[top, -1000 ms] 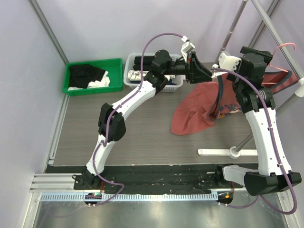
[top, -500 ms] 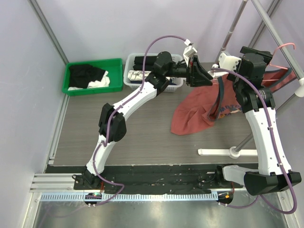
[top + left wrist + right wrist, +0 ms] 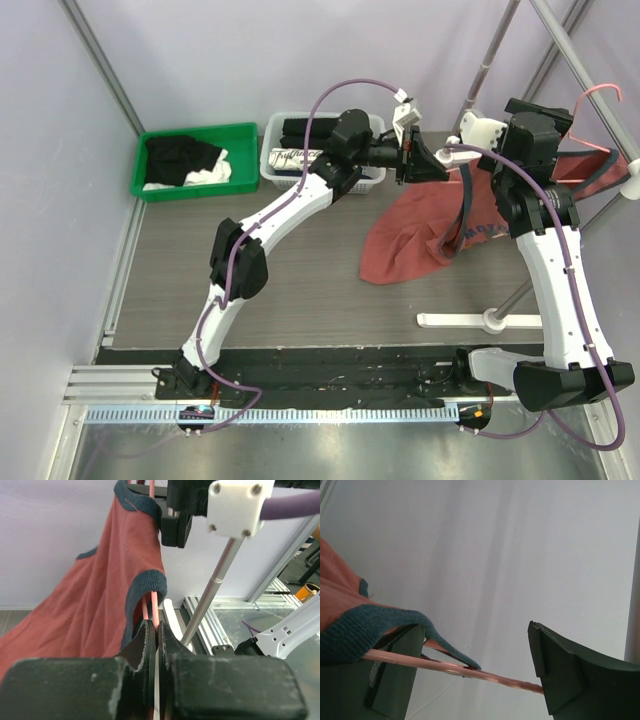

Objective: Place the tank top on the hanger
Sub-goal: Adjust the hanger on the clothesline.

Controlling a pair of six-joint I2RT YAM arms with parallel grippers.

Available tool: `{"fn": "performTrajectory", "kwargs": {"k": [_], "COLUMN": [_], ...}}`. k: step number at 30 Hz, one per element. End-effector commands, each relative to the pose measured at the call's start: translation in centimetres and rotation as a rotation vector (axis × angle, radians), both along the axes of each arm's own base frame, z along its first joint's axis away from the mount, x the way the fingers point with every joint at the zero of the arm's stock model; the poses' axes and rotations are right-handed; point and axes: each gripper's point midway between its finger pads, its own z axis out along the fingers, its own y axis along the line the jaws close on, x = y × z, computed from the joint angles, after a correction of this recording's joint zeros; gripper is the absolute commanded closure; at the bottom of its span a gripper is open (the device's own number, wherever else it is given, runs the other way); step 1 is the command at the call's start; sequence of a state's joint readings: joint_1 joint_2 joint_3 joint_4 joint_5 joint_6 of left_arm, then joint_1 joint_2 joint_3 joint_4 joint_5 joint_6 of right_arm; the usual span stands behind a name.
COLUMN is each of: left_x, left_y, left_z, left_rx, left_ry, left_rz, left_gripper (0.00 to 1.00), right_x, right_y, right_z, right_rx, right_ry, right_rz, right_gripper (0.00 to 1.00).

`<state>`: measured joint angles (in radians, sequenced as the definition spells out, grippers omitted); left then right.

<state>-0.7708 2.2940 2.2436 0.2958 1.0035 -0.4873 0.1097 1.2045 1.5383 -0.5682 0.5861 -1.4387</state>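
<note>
hanger (image 3: 154,602) wire pinched in closed left gripper (image 3: 152,626); long axis runs straight away from fingertips toward right gripper (image 3: 475,650). right jaws spread wide, wire crossing gap unclamped, navy trim draped on one finger. tank top (image 3: 420,235) hangs from wire, strap looped just beyond left fingertips, lower part sagging onto table (image 3: 300,280). coming move likely slides cloth along wire.
</note>
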Motion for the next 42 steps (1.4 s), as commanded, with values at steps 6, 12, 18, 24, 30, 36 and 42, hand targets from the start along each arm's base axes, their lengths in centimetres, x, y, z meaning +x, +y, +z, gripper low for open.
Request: {"fn": "performTrajectory", "kwargs": {"k": [6,12,18,24,30,36,42], "left_x": [0.8,2.5,2.9,2.9,3.0,3.5,3.6], "left_y": [-1.0,-1.1,-1.1,-1.0,-1.0,-0.9,-0.9], "left_z": [1.3,0.9,0.8,0.8,1.0,1.4,1.6], "left_rx": [-0.018,0.016,0.025,0.028,0.030,0.021,0.018], "left_ry": [-0.037,-0.048,-0.062,-0.062,-0.072,-0.078,-0.077], "left_rz": [0.084,0.182,0.207,0.210,0.219,0.238,0.244], "left_gripper": [1.00,1.00,1.00,1.00,1.00,1.00,1.00], "right_x": [-1.4,-2.1,-2.6,-2.7,-3.3,-5.1,-6.6], "right_y": [-0.8,-1.2,-0.8,-0.4,-0.4,-0.4,0.5], "right_z": [2.2,2.8,4.3,5.0,6.4,4.7,1.7], "right_rx": [-0.014,-0.077,-0.082,-0.101,-0.161,-0.132,-0.053], "right_ry": [-0.046,-0.020,-0.060,-0.115,-0.149,-0.040,0.060], "right_rz": [-0.050,-0.062,-0.022,0.011,0.007,0.019,0.068], "right_gripper": [0.08,0.08,0.08,0.08,0.08,0.08,0.08]}}
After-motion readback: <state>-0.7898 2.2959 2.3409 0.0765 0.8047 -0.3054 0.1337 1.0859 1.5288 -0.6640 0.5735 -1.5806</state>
